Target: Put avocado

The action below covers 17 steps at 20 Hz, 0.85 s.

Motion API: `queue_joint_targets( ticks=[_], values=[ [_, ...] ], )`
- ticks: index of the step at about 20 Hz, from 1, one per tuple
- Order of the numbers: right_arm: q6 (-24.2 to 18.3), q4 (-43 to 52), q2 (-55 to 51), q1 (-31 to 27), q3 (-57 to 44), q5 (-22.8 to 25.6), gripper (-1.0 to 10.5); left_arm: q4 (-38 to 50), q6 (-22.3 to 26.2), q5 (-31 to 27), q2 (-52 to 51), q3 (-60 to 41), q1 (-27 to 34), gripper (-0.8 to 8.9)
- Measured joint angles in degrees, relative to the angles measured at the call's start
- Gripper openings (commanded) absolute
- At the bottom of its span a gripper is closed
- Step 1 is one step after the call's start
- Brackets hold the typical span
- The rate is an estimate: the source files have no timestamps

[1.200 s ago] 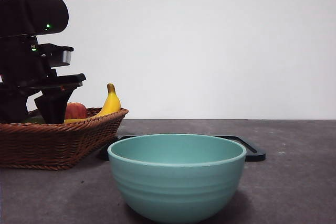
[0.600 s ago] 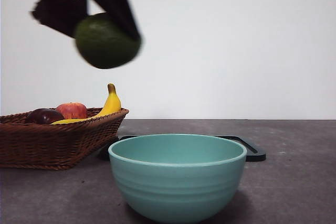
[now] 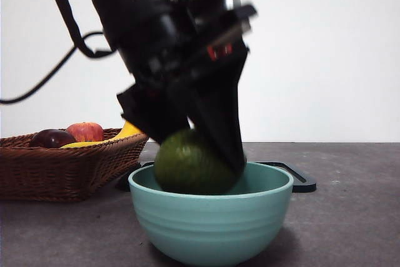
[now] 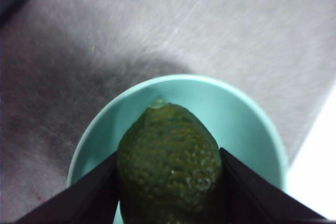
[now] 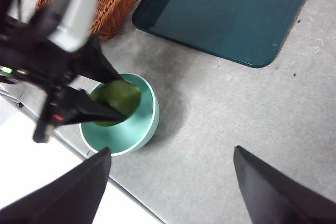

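Observation:
The dark green avocado (image 3: 187,164) is held in my left gripper (image 3: 194,154), half lowered into the teal bowl (image 3: 211,223) at the table's front. In the left wrist view the avocado (image 4: 169,166) sits clamped between both jaws, right over the bowl (image 4: 247,124). I cannot tell whether it touches the bowl's bottom. The right wrist view shows the same avocado (image 5: 118,98) in the bowl (image 5: 142,124) from high above. My right gripper (image 5: 170,192) is open and empty, well above the table.
A wicker basket (image 3: 62,167) at the left holds a red apple (image 3: 85,132), a dark maroon fruit (image 3: 51,138) and a banana (image 3: 128,130). A dark tray (image 3: 294,176) lies flat behind the bowl; it also shows in the right wrist view (image 5: 226,14).
My left gripper lifted the avocado out of the basket, carried it right and came down over the bowl; the avocado is now partly inside it.

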Motion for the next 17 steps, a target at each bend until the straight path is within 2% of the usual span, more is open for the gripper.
queue_joint_targets(
  ticks=[5,8,12,15,17],
  values=[
    [0.00,0.02,0.00,0.00,0.00,0.00,3.7,1.09,0.94,-0.70,2.69,0.00,-0.63,2.21],
    [0.00,0.02,0.00,0.00,0.00,0.00,3.7,1.42,1.27,-0.72,2.86,0.00,-1.01,2.87],
    [0.00,0.02,0.00,0.00,0.00,0.00,3.7,1.75,1.60,-0.74,2.89,0.00,-1.16,2.90],
    [0.00,0.02,0.00,0.00,0.00,0.00,3.7,1.70,1.62,-0.74,2.89,0.00,-1.75,3.47],
    [0.00,0.02,0.00,0.00,0.00,0.00,3.7,1.70,1.62,-0.72,2.89,0.00,-2.16,3.47]
  ],
)
